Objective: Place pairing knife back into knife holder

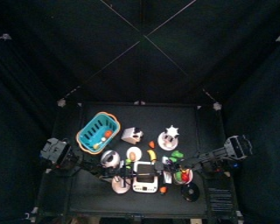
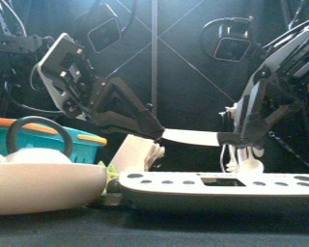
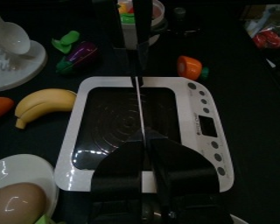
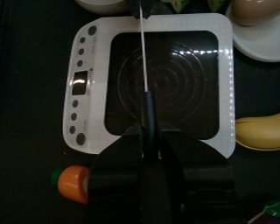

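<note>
Above the white induction cooktop at the worktop's six o'clock, both grippers seemingly clamp one knife, jaws closed on it.

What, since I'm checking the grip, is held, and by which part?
The knife: the right gripper holds its black handle; the left gripper flanks the blade, grip unclear.
</note>
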Robot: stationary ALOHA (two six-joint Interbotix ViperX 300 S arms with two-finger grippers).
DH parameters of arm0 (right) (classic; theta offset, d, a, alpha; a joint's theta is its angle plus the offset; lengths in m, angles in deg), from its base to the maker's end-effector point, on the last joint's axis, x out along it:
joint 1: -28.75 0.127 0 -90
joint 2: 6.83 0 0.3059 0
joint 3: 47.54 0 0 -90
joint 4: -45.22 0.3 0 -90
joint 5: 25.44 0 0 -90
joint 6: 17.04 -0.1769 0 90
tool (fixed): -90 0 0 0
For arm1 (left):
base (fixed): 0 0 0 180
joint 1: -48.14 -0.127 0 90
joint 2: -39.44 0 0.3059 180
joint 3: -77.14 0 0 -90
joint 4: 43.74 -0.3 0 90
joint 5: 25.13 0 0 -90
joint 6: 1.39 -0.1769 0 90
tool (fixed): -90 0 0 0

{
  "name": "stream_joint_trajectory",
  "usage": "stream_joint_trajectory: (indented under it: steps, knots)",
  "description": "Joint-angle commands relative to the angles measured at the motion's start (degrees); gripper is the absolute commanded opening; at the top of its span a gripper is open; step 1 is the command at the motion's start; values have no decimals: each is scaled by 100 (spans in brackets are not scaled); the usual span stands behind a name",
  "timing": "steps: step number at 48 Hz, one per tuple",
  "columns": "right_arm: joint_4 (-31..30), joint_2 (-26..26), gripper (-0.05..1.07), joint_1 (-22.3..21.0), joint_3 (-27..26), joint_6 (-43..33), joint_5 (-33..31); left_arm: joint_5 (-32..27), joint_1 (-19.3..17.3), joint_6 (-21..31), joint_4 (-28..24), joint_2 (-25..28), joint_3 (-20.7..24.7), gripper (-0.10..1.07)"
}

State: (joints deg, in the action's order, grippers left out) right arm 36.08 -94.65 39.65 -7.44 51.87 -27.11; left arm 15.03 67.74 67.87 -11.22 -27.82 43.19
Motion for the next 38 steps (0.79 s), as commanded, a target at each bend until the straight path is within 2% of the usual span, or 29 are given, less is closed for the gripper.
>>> stream_joint_trajectory:
  steps: [1,17,30,38]
  knots:
    - [-26,-220,39,-9,-114,9,9,88,-26,-9,-62,-176,79,45]
    - [-176,-615,39,-88,-53,-9,-105,88,-53,18,-343,-466,44,51]
    - [-149,-633,39,-105,26,-35,-185,88,-141,18,-343,-527,26,82]
    - [-149,-642,39,-105,53,-35,-246,88,-185,-9,-343,-615,-26,93]
